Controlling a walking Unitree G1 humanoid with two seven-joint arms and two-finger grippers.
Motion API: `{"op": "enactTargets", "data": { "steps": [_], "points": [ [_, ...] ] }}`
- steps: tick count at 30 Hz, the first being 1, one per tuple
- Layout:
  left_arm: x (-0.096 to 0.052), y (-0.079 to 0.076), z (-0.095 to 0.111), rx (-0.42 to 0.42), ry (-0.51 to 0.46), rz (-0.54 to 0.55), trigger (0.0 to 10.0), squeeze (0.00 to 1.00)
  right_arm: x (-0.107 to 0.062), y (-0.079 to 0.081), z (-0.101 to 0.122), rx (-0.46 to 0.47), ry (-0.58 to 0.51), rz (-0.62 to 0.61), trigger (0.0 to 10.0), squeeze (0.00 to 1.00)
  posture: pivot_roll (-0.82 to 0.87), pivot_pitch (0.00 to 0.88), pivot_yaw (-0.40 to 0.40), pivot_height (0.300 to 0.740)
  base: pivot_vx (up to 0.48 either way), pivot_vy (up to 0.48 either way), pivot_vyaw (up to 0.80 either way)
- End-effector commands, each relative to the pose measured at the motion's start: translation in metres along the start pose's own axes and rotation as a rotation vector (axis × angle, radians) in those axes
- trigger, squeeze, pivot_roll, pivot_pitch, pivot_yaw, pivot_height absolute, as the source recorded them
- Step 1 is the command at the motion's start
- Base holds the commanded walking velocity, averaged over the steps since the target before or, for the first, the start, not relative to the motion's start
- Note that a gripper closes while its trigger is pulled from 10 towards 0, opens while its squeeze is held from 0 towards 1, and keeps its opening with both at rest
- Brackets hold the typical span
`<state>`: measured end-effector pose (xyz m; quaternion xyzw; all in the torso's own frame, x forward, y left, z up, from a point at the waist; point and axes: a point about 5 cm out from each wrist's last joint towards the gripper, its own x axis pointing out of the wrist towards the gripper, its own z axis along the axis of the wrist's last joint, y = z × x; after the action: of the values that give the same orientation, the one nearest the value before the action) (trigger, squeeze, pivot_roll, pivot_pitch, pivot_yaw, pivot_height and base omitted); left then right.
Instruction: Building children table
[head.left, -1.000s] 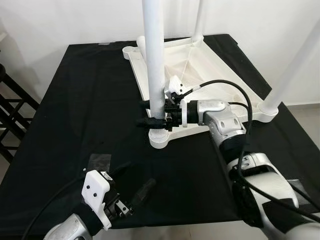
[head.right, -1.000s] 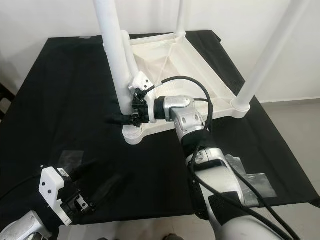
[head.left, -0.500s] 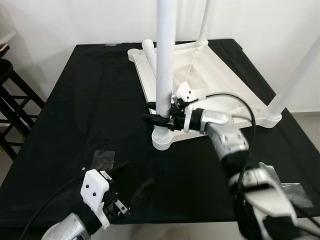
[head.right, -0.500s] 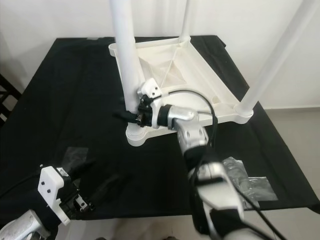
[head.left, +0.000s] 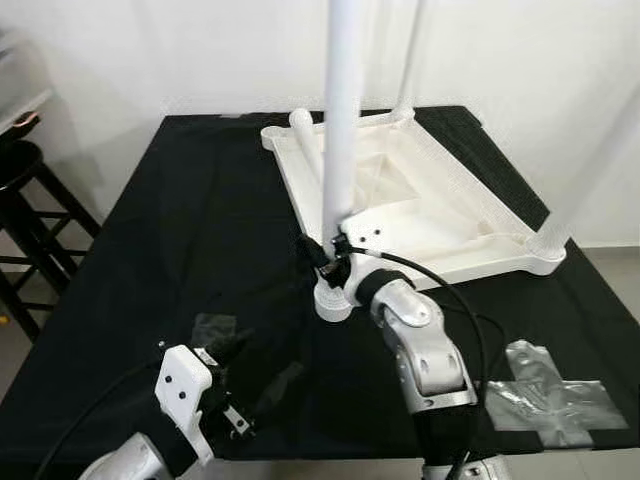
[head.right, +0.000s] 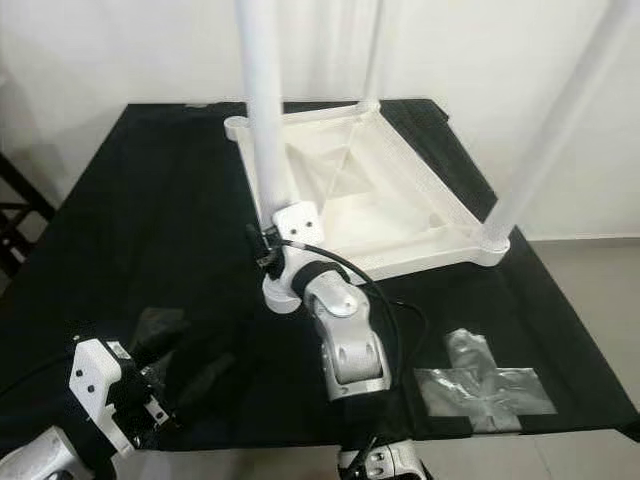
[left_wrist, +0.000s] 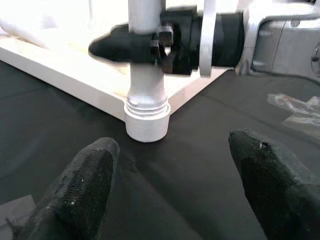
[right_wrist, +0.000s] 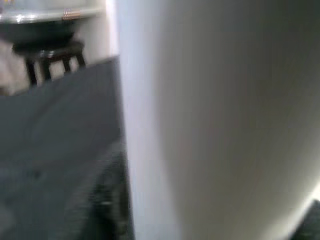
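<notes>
1. Black cloth covers the work table, which stands against a white wall, with a dark wooden stool off to the robot's left.
2. Nearest the camera, the left gripper hovers low over the cloth with its two black fingers spread wide and empty, beside a patch of clear tape. A strip of crumpled silver tape lies at the near right.
3. Next, the right gripper is clamped round the white plastic table leg just above its threaded collar, where the leg enters the near corner socket of the upturned white plastic tabletop. The left wrist view shows the right gripper's black fingers closed on the tube.
4. Compared with a second ago, the right forearm has swung from lying across the table to pointing straight up from below, while the grip on the leg stays. That looks like a wrist turn screwing the leg home, so this leg is probably close to seated.
5. Farther back, two more white legs stand upright in their corners, and a fourth white tube lies loose on the tabletop near the far corner, seemingly not yet fitted.
6. No brand, label or writing is legible.
</notes>
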<state>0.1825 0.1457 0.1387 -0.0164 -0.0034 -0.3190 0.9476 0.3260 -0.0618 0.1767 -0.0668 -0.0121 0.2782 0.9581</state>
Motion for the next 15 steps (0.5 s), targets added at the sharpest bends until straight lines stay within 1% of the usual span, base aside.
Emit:
{"op": "enactTargets", "data": {
  "steps": [1,3,4,6,7,8,9,10,11,12,13,14,15],
  "points": [
    [-0.001,0.0,-0.004,-0.009,0.008,0.007,10.0,0.0,0.004,0.007,0.0,0.044,0.007,0.071,10.0,1.0,-0.03,0.107,0.0,0.74,0.0,0.0,0.0],
    [-0.001,0.0,-0.004,-0.009,0.008,0.007,10.0,0.0,0.004,0.007,0.0,0.044,0.007,0.071,10.0,1.0,-0.03,0.107,0.0,0.74,0.0,0.0,0.0],
    [-0.001,-0.001,-0.004,-0.01,0.007,0.007,10.0,0.0,0.007,0.01,0.005,0.055,-0.019,0.139,10.0,1.0,-0.03,0.103,0.002,0.74,0.0,0.0,0.0],
    [-0.001,-0.001,-0.004,-0.01,0.007,0.007,10.0,0.0,0.007,0.01,0.005,0.055,-0.019,0.139,10.0,1.0,-0.03,0.103,0.002,0.74,0.0,0.0,0.0],
    [0.0,-0.001,-0.005,-0.013,0.007,0.004,10.0,0.0,0.012,0.011,0.012,0.059,-0.05,0.231,10.0,1.0,-0.03,0.098,0.004,0.74,0.0,0.0,0.0],
    [0.001,-0.002,-0.005,-0.016,0.007,0.002,10.0,0.0,0.017,0.007,0.019,0.057,-0.076,0.365,10.0,1.0,-0.03,0.092,0.002,0.74,0.0,0.0,0.0],
    [0.001,-0.002,-0.005,-0.016,0.007,0.002,10.0,0.0,0.017,0.007,0.019,0.057,-0.076,0.365,10.0,1.0,-0.03,0.092,0.002,0.74,0.0,0.0,0.0],
    [0.001,-0.003,-0.005,-0.018,0.006,-0.001,10.0,0.0,0.019,0.001,0.024,0.047,-0.089,0.46,10.0,1.0,-0.02,0.091,0.001,0.74,0.0,0.0,0.0],
    [0.001,-0.003,-0.006,-0.019,0.006,-0.002,10.0,0.0,0.02,-0.003,0.028,0.042,-0.095,0.515,10.0,1.0,-0.02,0.091,0.001,0.74,0.0,0.0,0.0],
    [0.002,-0.003,-0.006,-0.019,0.006,-0.003,10.0,0.0,0.02,-0.006,0.03,0.046,-0.092,0.553,10.0,1.0,-0.02,0.089,-0.004,0.74,0.0,0.0,0.0],
    [0.002,-0.003,-0.006,-0.019,0.006,-0.003,10.0,0.0,0.02,-0.006,0.03,0.046,-0.092,0.553,10.0,1.0,-0.02,0.089,-0.004,0.74,0.0,0.0,0.0],
    [0.002,-0.003,-0.006,-0.02,0.006,-0.003,10.0,0.0,0.022,-0.009,0.03,0.017,-0.082,0.592,10.0,1.0,-0.02,0.086,-0.005,0.74,0.0,0.0,0.0],
    [0.002,-0.004,-0.006,-0.02,0.005,-0.002,10.0,0.0,0.024,-0.012,0.031,-0.017,-0.071,0.619,10.0,0.63,-0.02,0.087,-0.006,0.74,0.0,0.0,0.0]
  ]
}}
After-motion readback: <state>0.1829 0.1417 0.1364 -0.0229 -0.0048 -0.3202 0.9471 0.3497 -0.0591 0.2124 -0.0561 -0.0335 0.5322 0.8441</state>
